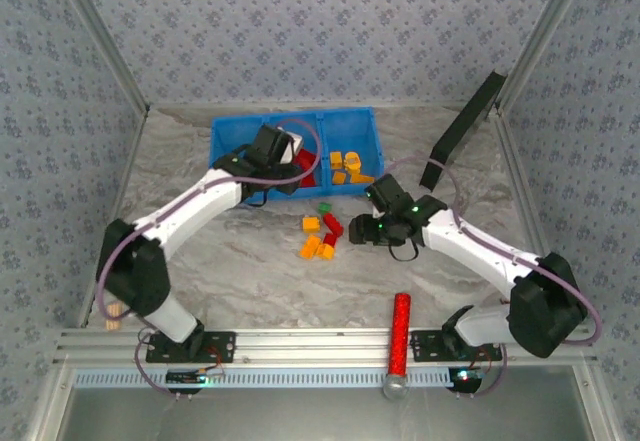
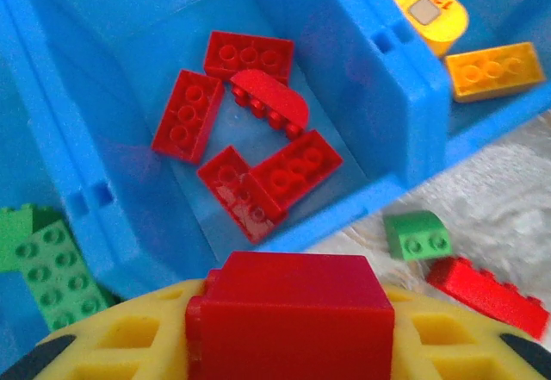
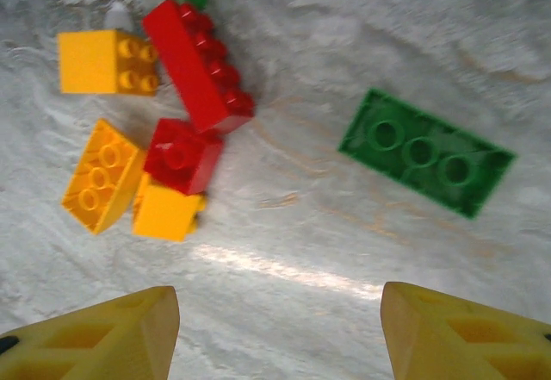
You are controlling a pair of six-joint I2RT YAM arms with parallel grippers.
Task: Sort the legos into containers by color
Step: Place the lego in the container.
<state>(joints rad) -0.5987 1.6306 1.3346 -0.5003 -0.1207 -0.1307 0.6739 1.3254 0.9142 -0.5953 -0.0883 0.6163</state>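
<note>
L gripper (image 2: 288, 345) pinches a small red plastic brick (image 2: 288, 298) over the bright blue slatted tray (image 2: 413, 96), at the middle compartment (image 2: 129, 35) w/ other reds: drop-off step. Nxt: open jaws, release. R gripper (image 3: 280, 337) hovers spread above a flat green brick (image 3: 426, 152), likely next pick.

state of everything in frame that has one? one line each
left gripper: shut on a red brick, over the tray.
right gripper: open, empty, above the loose pile.
blue tray: upright; middle compartment holds five red bricks.
loose pile: unsorted, lying on the table.
green plate: flat, studs down, apart from the pile.
red cylinder: lying on its side.
</note>
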